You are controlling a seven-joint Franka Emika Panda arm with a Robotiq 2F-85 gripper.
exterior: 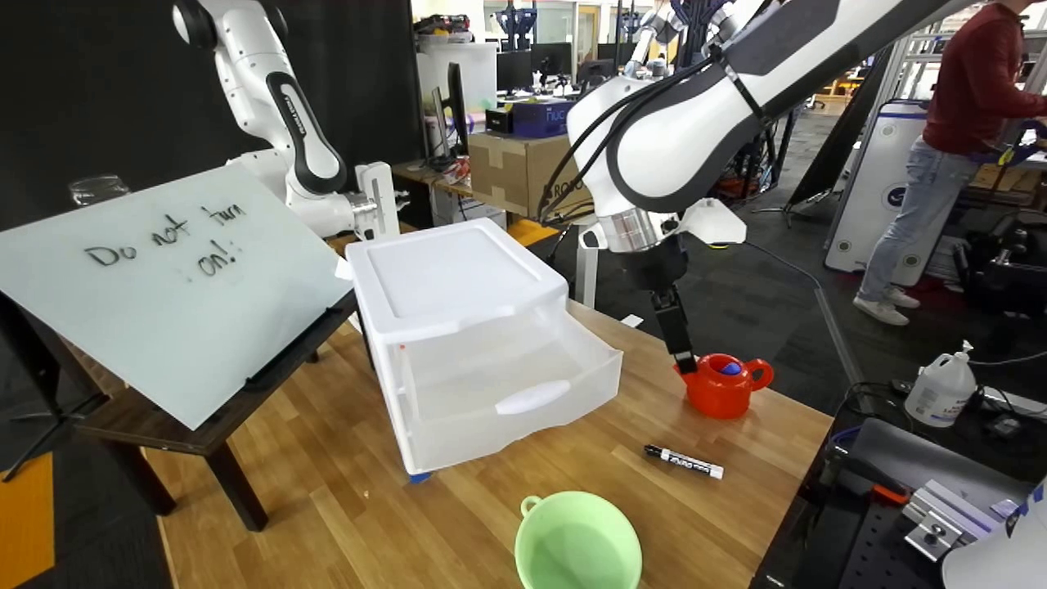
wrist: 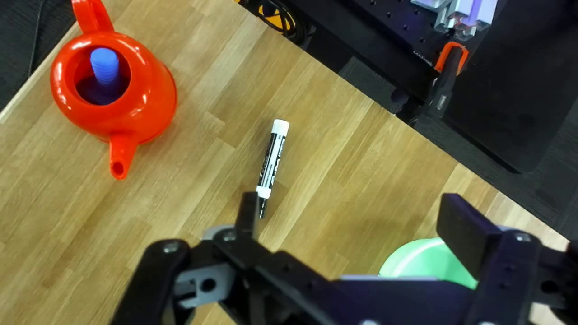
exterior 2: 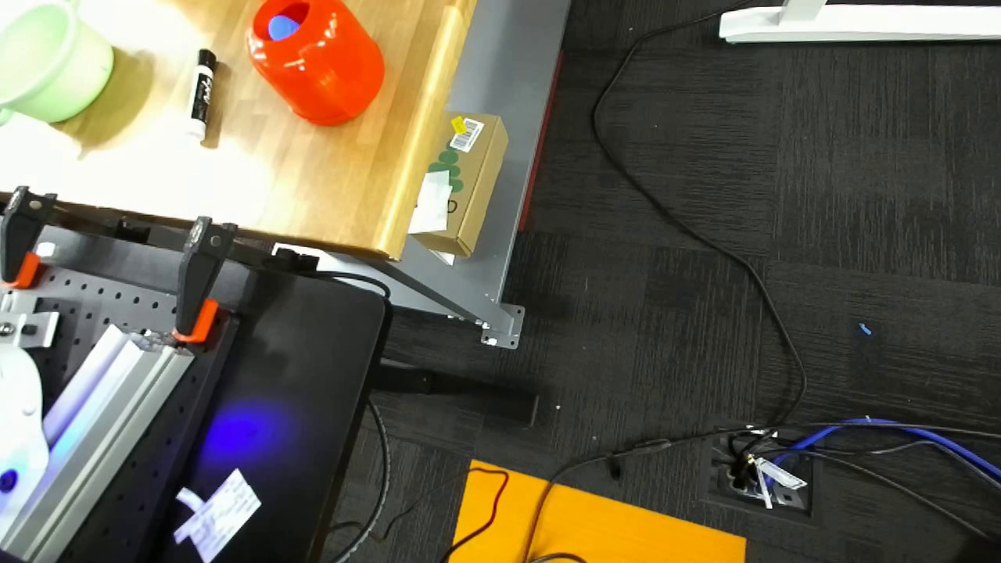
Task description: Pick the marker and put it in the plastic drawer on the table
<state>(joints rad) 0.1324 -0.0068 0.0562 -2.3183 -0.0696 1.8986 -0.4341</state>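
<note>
The marker (exterior: 684, 461) lies loose on the bench (exterior: 425, 528), between the red teapot (exterior: 720, 397) and the green bowl (exterior: 578, 540), so as I see it the pick is not yet made. Over the bench hangs the end effector (wrist: 350, 219), its fingers (wrist: 467, 232) spread well apart and gripping nothing, while the plastic drawer (exterior: 466, 274) stands with its tray (exterior: 474, 435) pulled out, ready to receive. I'd say the whole job is left: come down, grip, carry across, release inside.
</note>
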